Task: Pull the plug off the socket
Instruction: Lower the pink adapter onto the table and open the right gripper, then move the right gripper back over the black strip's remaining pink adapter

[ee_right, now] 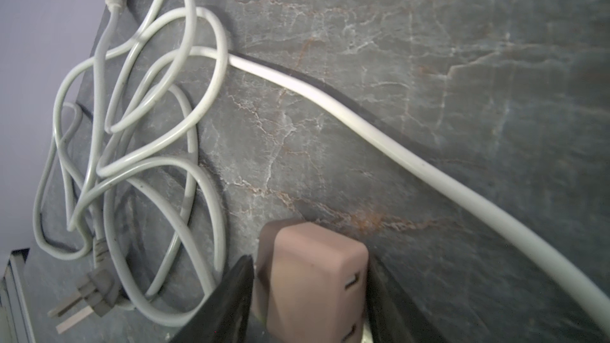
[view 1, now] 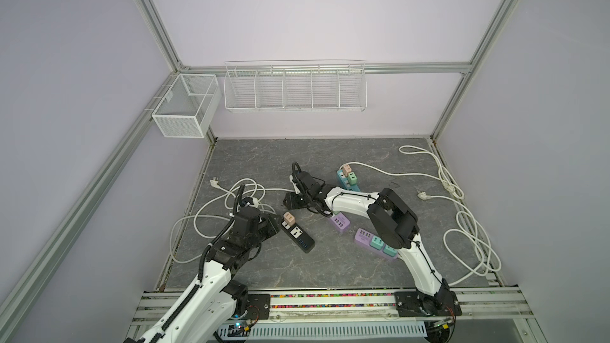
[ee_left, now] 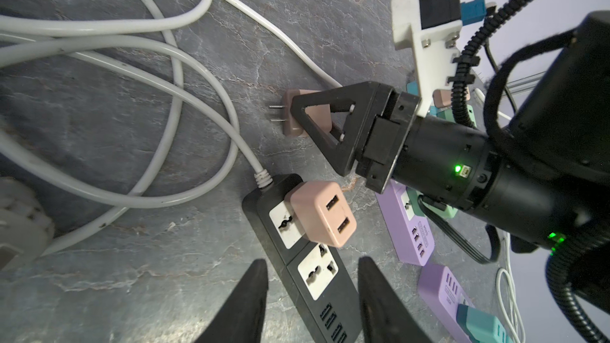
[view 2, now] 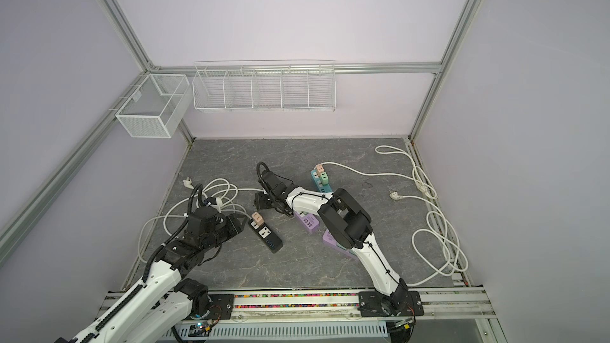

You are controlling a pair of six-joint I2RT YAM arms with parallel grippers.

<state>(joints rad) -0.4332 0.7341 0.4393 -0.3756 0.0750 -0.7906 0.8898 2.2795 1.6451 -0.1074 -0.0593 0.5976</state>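
A pink plug [ee_right: 313, 285] lies on its side on the grey table, out of any socket. Its two bare prongs show in the left wrist view beside its body [ee_left: 318, 118]. My right gripper [ee_right: 310, 259] [ee_left: 293, 110] [view 1: 290, 202] stands open around it, with the fingers just off its sides. A black power strip [view 1: 298, 235] [ee_left: 333, 321] carries another pink plug [ee_left: 321, 214] [view 1: 288, 218] in its end socket. My left gripper [ee_left: 312, 259] [view 1: 275, 224] is open, and the strip shows between its fingers with a gap on one side.
Two purple strips [view 1: 340, 222] [view 1: 366, 235] with teal plugs lie under my right arm. A teal strip [view 1: 346, 181] holds pink and green plugs. White cables coil at the left [view 1: 231, 199] and right [view 1: 462, 226]. Wire baskets [view 1: 293, 90] hang on the back wall.
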